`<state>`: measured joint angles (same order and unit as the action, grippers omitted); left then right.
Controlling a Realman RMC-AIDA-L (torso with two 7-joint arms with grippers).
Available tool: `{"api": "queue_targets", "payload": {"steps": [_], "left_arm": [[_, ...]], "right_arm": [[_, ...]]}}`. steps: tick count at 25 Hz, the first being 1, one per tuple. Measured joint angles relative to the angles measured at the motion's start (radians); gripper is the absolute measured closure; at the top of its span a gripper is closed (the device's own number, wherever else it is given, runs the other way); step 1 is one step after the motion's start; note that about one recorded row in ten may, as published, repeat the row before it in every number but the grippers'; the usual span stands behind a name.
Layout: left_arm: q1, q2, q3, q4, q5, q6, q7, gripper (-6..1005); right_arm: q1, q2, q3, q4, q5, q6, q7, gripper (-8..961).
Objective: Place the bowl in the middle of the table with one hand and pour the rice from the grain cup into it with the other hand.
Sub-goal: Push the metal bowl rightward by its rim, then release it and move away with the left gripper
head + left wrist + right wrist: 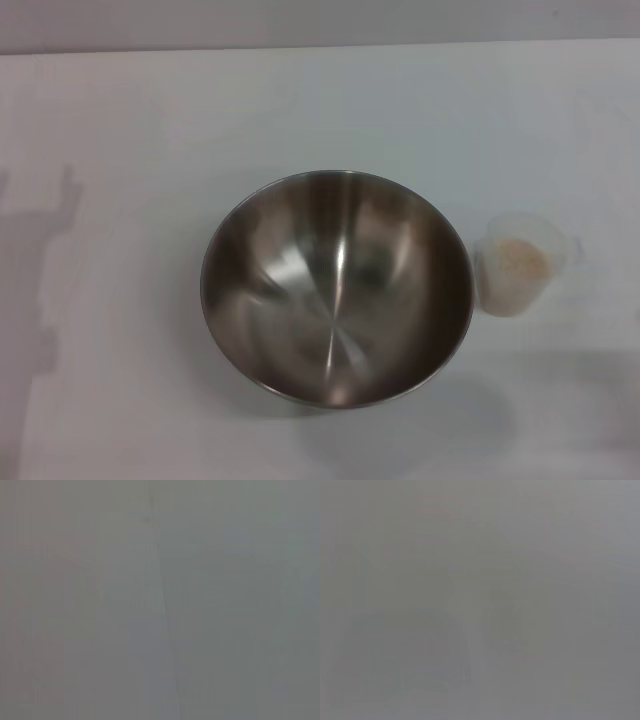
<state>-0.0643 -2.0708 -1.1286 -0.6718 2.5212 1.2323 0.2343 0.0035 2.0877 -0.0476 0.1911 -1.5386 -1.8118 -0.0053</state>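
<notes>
Two items on the white table (120, 120), no arm or gripper in any view, so claw state can't be told. Steel bowl (336, 288) sits upright near table centre. Just right of it, apart, stands the clear grain cup (522, 263), upright, rice (521, 262) heaped inside. Both wrist views show only blank grey.

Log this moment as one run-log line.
bowl: upright mid-table, empty | cup: upright to its right, apart, holding rice | tools: none in view | pour: not done
</notes>
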Motion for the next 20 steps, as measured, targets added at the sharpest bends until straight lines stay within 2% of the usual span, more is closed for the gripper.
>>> {"api": "queue_targets", "payload": {"steps": [7, 12, 20], "left_arm": [[-0.015, -0.002, 0.0, 0.034, 0.0, 0.001, -0.024, 194], [-0.019, -0.002, 0.0, 0.047, 0.0, -0.004, -0.04, 194], [-0.027, -0.002, 0.0, 0.055, 0.001, -0.004, -0.046, 195]], "right_arm": [[-0.004, 0.0, -0.02, 0.016, 0.0, 0.064, -0.009, 181], [0.012, 0.0, -0.065, 0.019, 0.0, 0.118, -0.012, 182], [0.038, 0.0, -0.071, 0.019, 0.0, 0.181, -0.014, 182]]}}
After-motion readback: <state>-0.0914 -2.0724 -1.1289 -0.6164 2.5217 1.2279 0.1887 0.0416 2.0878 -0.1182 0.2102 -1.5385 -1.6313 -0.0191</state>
